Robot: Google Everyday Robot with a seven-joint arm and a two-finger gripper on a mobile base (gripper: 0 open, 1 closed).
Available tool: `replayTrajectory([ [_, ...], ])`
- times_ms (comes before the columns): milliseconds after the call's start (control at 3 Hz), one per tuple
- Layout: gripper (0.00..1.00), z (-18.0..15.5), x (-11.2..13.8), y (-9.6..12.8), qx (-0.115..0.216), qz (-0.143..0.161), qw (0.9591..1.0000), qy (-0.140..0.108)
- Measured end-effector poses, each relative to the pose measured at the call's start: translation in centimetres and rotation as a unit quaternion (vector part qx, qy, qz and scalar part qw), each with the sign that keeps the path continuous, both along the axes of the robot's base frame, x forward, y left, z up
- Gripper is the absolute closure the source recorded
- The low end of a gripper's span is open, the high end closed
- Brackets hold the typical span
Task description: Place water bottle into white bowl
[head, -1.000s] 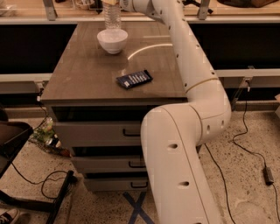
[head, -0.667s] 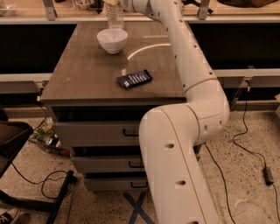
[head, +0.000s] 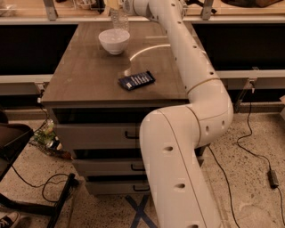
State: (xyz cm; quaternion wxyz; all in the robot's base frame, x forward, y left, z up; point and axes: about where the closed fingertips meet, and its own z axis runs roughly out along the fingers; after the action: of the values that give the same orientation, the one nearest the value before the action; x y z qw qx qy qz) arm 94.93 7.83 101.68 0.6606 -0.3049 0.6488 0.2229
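Note:
The water bottle (head: 119, 18), clear and ribbed, hangs upright at the top of the camera view, its lower end just above and behind the far rim of the white bowl (head: 114, 41). My gripper (head: 117, 4) is at the top edge, partly cut off, shut on the bottle's upper part. The bottle's cap is hidden. The bowl stands on the brown table (head: 84, 75) near its far edge. My white arm (head: 196, 67) reaches from the front right across the table.
A dark blue packet (head: 136, 80) lies flat on the table in front of the bowl. The table has drawers (head: 98, 133) below. Cables (head: 249, 147) run on the speckled floor at right; a dark chair base (head: 26, 178) is at left.
The bottle and gripper have shifted slightly right and down, closer to the bowl. The bowl and the packet have not moved.

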Motion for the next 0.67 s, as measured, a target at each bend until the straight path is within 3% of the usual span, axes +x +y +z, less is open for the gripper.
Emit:
replayTrajectory([
  [333,1.0,0.4,-0.1,0.0,0.0,0.0,1.0,-0.005],
  [667,1.0,2.6,-0.7,-0.1,0.0,0.003,0.9995,-0.032],
])
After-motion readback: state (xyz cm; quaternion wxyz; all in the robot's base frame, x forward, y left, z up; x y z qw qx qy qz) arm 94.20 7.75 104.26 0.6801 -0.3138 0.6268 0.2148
